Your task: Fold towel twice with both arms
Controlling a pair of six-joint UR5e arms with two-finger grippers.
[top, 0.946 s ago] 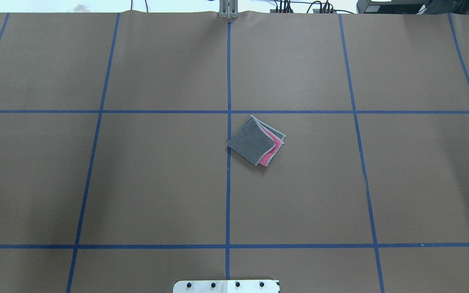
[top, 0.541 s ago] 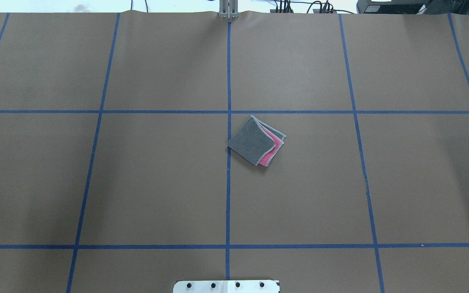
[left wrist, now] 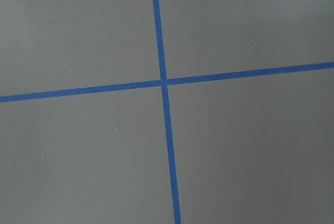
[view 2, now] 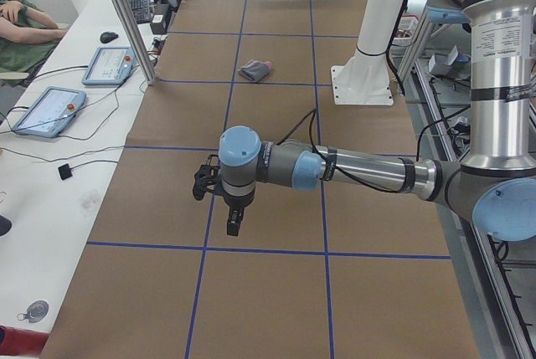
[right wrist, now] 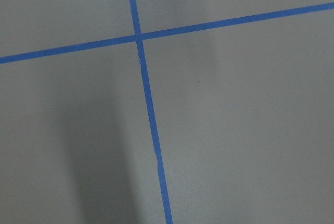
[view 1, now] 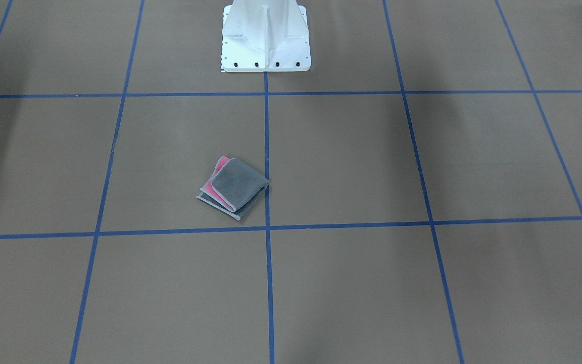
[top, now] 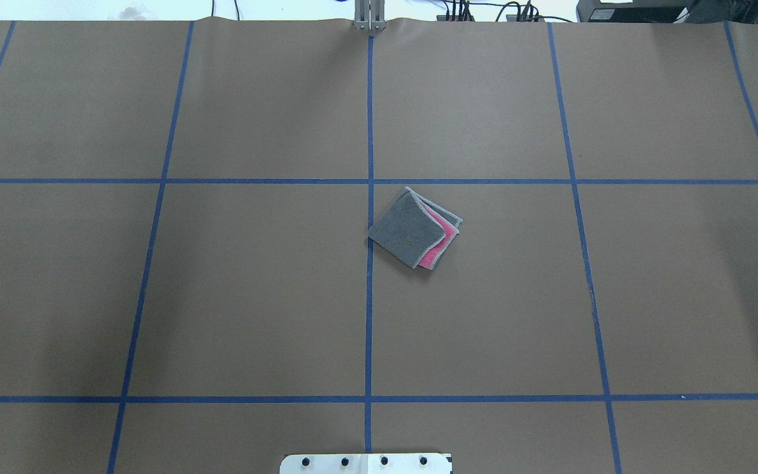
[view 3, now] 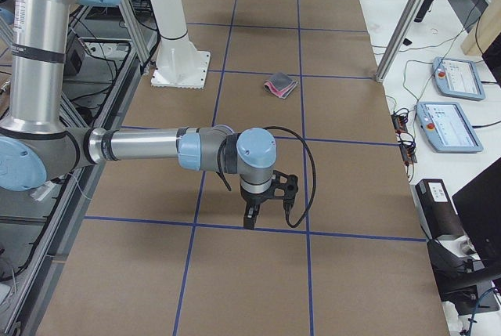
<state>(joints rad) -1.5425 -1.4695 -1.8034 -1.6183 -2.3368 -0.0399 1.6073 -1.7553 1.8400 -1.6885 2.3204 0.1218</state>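
The towel [top: 412, 227] lies folded into a small square near the table's middle, dark grey face up, with a pink layer showing at its right edge. It also shows in the front-facing view [view 1: 233, 188] and in both side views [view 2: 255, 69] [view 3: 280, 84]. My left gripper [view 2: 233, 225] hangs over the table's left end, far from the towel. My right gripper [view 3: 250, 217] hangs over the right end, also far from it. Both show only in the side views, and both are open. The wrist views show only brown paper and blue tape.
Brown paper with a blue tape grid [top: 370, 181] covers the table. The white pedestal base [view 1: 265, 38] stands at the robot's edge. A side table holds tablets [view 2: 48, 110] with a seated person [view 2: 21, 16] behind, and an aluminium post [view 2: 126, 16] rises nearby.
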